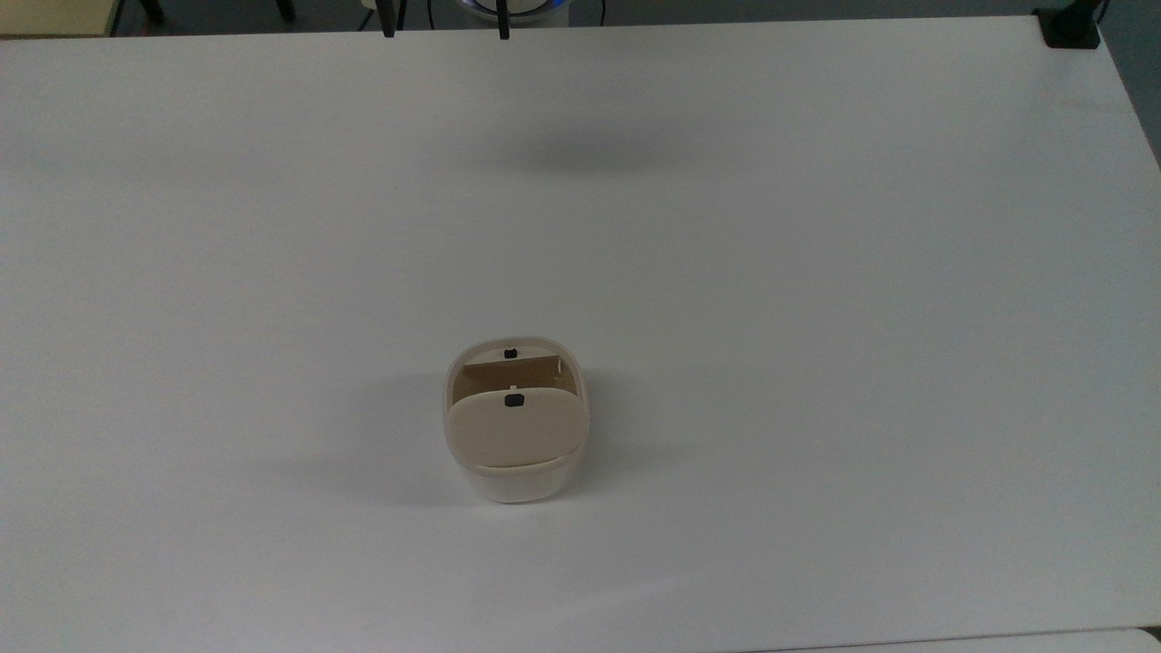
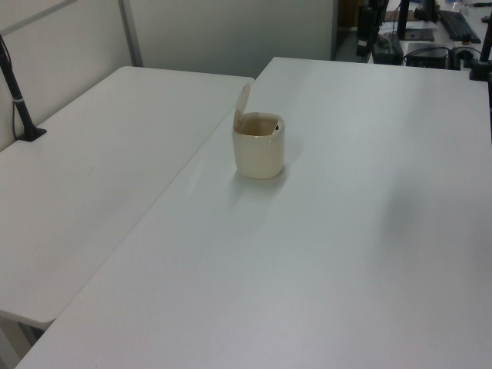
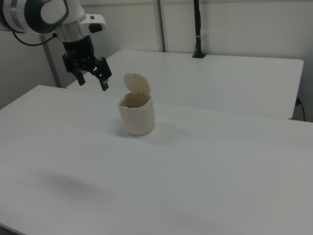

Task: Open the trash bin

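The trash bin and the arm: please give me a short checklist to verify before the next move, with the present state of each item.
1. Lid of the trash bin raised, opening exposed: ok.
2. Bin upright on the table: ok.
3. Gripper open, holding nothing: ok.
4. Gripper apart from bin and lid, raised above the table: ok.
5. Bin contents: cannot tell.

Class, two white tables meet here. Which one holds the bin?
The table on the left view's right: the bin stands on it; the other table holds a black post.
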### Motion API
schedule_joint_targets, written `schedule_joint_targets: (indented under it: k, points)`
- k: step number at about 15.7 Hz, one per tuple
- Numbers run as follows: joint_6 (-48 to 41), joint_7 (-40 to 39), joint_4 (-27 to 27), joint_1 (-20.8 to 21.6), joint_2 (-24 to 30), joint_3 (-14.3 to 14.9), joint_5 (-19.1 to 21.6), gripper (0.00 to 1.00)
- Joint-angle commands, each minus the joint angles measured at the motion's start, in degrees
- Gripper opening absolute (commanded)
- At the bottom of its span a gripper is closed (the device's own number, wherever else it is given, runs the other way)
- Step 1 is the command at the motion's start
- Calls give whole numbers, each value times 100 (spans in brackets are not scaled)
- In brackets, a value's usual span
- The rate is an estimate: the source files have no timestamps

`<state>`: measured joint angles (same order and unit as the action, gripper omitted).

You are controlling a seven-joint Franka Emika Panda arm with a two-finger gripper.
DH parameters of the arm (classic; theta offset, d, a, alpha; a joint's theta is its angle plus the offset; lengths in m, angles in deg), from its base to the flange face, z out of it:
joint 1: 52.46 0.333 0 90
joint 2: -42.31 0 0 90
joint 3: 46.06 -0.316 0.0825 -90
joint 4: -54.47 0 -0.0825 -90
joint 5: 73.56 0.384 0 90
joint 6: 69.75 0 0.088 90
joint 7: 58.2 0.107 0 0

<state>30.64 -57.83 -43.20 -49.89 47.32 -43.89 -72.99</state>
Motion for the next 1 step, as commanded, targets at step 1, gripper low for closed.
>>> schedule_joint_targets:
  k: [1]
  points:
    - [-55, 112, -59, 42, 79, 19, 92, 100]
